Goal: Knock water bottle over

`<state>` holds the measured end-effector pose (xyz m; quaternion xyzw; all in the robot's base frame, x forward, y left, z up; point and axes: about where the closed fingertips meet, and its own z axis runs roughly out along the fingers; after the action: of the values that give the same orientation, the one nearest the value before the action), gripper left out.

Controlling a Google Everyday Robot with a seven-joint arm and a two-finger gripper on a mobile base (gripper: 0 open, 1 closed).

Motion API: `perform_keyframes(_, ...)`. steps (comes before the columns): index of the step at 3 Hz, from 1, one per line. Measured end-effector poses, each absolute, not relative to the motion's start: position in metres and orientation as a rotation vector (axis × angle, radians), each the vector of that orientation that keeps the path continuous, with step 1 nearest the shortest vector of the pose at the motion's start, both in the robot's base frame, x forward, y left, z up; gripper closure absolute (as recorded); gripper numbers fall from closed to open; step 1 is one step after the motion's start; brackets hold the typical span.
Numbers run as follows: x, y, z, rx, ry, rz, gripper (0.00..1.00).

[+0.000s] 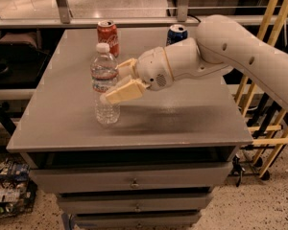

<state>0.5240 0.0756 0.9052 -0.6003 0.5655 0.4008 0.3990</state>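
Note:
The water bottle [104, 83], clear ribbed plastic with a white cap, stands upright on the grey table top [182, 114], left of centre. My gripper [111, 80] reaches in from the right, level with the bottle's middle. It is open. The upper finger lies behind the bottle's right side. The lower finger [122, 92] crosses in front of the bottle's lower half and looks to be touching it. The bottle sits between the two fingers.
A red Coca-Cola can [108, 32] stands behind the bottle near the far edge. A blue Pepsi can [176, 34] stands at the back, partly hidden by my arm. Drawers sit below the top. Yellow ladder rails [269, 80] stand to the right.

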Motion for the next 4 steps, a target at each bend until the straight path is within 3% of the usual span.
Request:
perform_keyframes(2, 0.523, 0.074, 0.908, -1.499, 1.48, 0.997, 0.92)
perform_keyframes(3, 0.525, 0.072, 0.911, -1.498, 1.485, 0.98, 1.0)
perform_keyframes(4, 0.538, 0.06, 0.923, -1.539, 1.505, 0.863, 1.0)
